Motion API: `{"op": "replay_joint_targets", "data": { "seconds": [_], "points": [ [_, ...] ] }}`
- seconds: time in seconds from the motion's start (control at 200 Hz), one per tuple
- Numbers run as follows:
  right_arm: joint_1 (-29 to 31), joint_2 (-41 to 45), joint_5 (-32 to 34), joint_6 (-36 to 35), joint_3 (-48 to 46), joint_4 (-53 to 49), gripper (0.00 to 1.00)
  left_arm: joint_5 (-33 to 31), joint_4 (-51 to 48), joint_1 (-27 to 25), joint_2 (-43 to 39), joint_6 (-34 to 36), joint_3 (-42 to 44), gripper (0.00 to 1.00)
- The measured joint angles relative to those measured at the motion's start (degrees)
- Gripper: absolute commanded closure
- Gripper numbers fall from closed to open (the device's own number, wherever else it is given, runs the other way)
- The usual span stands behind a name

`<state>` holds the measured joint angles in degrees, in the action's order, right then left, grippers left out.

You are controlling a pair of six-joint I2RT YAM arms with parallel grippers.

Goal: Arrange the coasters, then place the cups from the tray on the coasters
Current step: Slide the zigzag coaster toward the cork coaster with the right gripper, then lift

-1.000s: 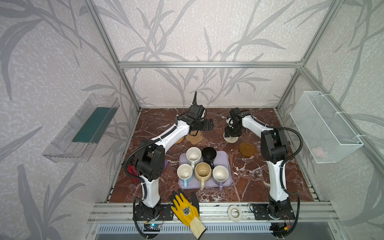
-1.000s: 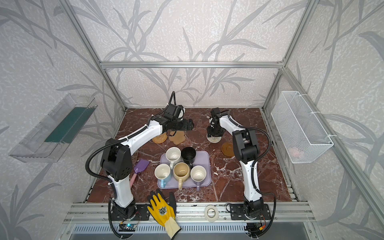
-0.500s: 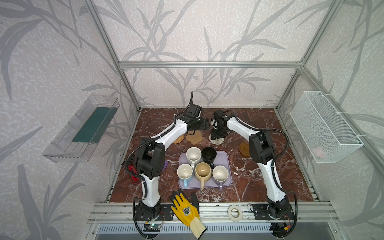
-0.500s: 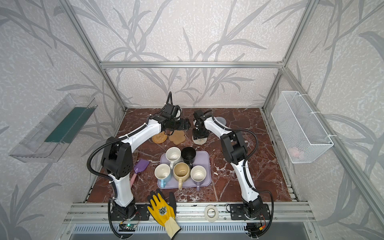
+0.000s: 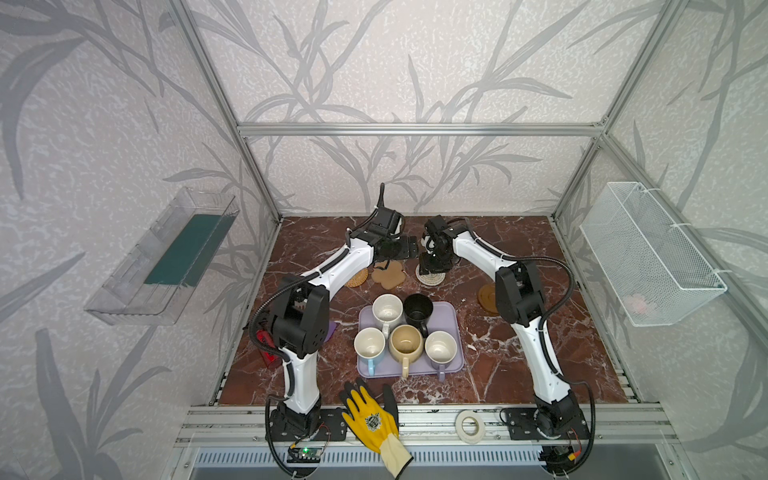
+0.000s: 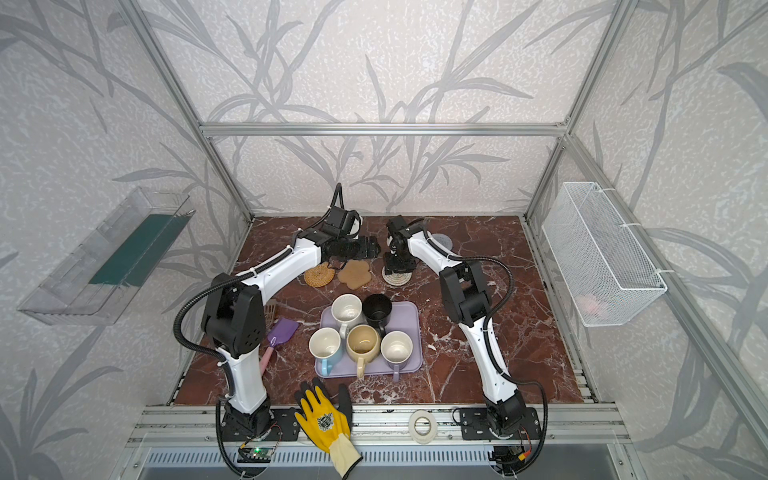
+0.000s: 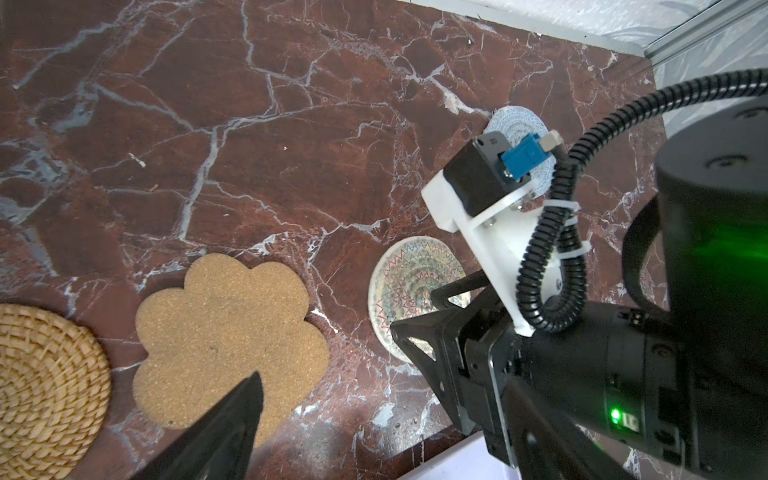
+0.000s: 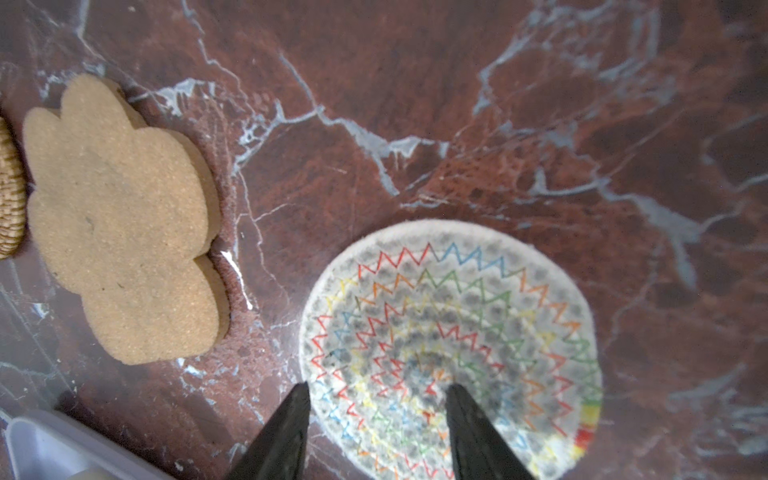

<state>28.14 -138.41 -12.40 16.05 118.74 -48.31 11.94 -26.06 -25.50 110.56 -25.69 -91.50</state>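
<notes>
nearest, the lavender tray [image 5: 451, 319] held five cups [image 5: 405, 341], on the near side of both grippers. directly under the right gripper [image 8: 379, 390] lay the cream rope coaster [image 8: 478, 299], flat on the table [image 8: 415, 104], round, stitched with rainbow zigzags over grey flecks. that gripper pointed down, fingers [image 8: 286, 432] partly spread, pinching nothing. left of it sat the paw coaster [image 8: 120, 216]; farther, the left gripper [image 5: 409, 250] hung spread wide, empty.

Leaf-patterned walls [image 5: 374, 62], red marble tabletop [image 5: 519, 365]
</notes>
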Motion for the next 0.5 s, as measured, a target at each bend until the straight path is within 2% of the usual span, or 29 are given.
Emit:
{"op": "replay_joint_targets", "data": {
  "seconds": [0.22, 0.335, 0.43, 0.5],
  "points": [
    [0.04, 0.33, 0.46, -0.15, 0.92, -0.85, 0.45, 0.24, 0.26, 0.07, -0.57, -0.42, 1.66, 0.07],
    [0.04, -0.31, 1.57, -0.83, 9.51, -5.97, 0.41, 0.52, -0.04, 0.04, -1.88, -0.74, 1.84, 0.06],
    [0.04, 0.85, 1.97, -1.18, 14.64, -7.1, 0.37, 0.44, -0.02, -0.07, -5.35, -1.07, 3.56, 0.06],
    [0.04, 3.17, 2.32, -1.31, 14.49, -7.82, 0.29, 0.31, 0.04, -0.28, -8.94, -1.29, 5.2, 0.05]
  ]
}}
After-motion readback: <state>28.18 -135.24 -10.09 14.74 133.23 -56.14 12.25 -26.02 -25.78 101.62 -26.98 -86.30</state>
